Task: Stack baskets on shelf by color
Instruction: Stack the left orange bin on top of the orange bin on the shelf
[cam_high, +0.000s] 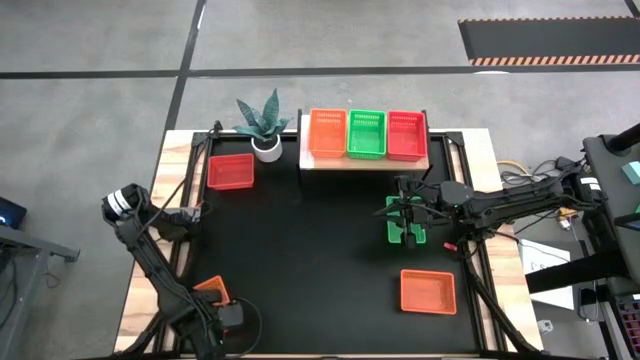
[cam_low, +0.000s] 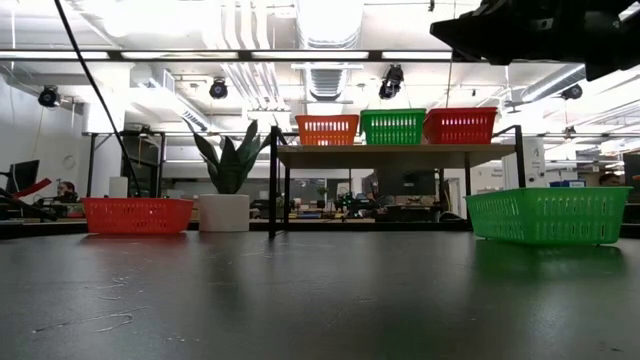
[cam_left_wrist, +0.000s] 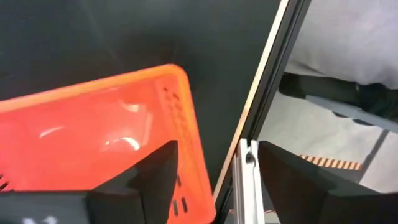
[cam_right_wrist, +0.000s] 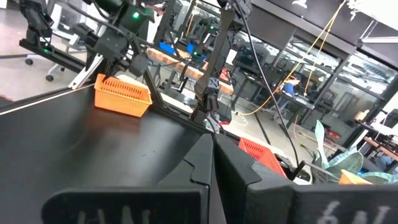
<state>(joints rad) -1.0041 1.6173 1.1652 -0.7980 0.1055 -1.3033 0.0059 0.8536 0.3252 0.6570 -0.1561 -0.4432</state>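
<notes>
On the pale-wood shelf (cam_high: 365, 160) at the far middle stand an orange basket (cam_high: 327, 132), a green one (cam_high: 366, 133) and a red one (cam_high: 407, 134) in a row. Near the table's front left corner lies another orange basket (cam_left_wrist: 93, 137), mostly hidden under my left arm in the high view. My left gripper (cam_left_wrist: 217, 149) is open above it, pointing steeply down; one finger stands over the basket's inside and the other beyond its side wall (cam_left_wrist: 189, 143). My right gripper (cam_right_wrist: 211, 155) is shut and hovers level over a green basket (cam_high: 405, 222) on the mat.
A red basket (cam_high: 230, 171) lies at the far left beside a potted plant (cam_high: 263, 128). Another orange basket (cam_high: 428, 291) lies near the front right. The table's edge rail (cam_left_wrist: 249, 180) runs close beside my left gripper. The middle of the black mat (cam_high: 310, 250) is bare.
</notes>
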